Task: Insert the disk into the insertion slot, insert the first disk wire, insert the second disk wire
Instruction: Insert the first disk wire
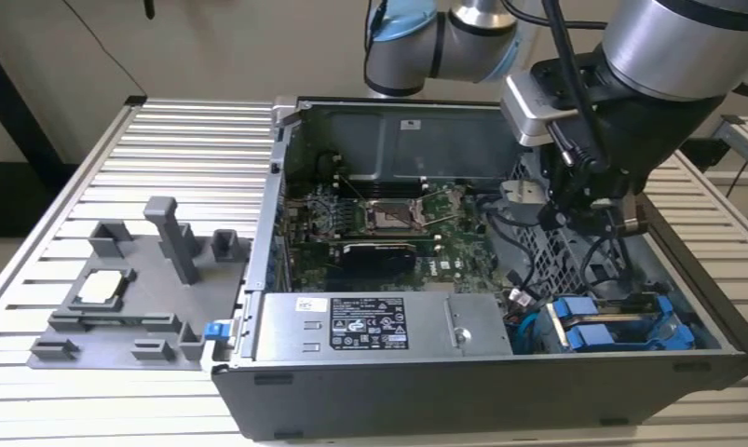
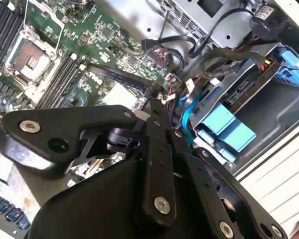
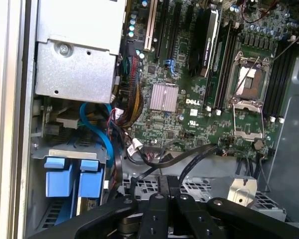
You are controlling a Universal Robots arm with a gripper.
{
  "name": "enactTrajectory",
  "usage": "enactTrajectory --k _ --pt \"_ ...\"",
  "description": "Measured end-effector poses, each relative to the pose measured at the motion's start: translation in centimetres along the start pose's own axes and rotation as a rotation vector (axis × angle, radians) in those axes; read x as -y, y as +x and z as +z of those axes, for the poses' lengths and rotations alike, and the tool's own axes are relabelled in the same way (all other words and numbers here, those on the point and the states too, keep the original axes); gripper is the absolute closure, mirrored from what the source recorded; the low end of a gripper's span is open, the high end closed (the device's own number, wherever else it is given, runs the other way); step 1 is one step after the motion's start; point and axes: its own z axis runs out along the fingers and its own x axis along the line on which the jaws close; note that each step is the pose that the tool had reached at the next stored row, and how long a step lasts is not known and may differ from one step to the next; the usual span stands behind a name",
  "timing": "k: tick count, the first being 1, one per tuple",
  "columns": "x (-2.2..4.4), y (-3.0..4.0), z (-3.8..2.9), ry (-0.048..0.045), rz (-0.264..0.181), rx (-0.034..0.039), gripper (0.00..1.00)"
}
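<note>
Black claw (image 2: 157, 114) beside mobo (image 2: 65, 59) — blue-framed disk (image 2: 226, 122) in drive cage (image 2: 274, 102), cables (image 2: 229, 50) nearby.

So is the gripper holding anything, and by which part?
Cannot tell. The gripper hangs beside the drive cage among black cables; whether it grips one is unclear. The disk sits in the cage.

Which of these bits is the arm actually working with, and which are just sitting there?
In the job: tool; disk in blue carrier; insertion slot of the drive cage; loose black cables.
Just lying about: grey fixture tray outside the case; power-supply box; motherboard.
</note>
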Motion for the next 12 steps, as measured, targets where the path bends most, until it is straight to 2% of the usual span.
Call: enactTrajectory --k 3,4,5,6,7,10,12 --pt "0.04 -0.2 -0.91 -0.0001 0.0 0.0004 0.89" --pt "0.0 -0.23 -1.0 -0.0004 -0.001 0.0 0.88" --pt "-0.04 -0.23 -0.98 -0.0011 -0.005 -0.001 0.82" --pt "-0.06 -0.24 -0.98 -0.0025 -0.012 -0.0026 0.82" --pt "-0.07 -0.23 -0.96 -0.0048 -0.023 -0.0033 0.75" --pt "-0.09 -0.22 -0.89 -0.0131 -0.069 0.0 0.75" --pt "-0.08 -0.22 -0.87 -0.0112 -0.076 0.0002 0.73"
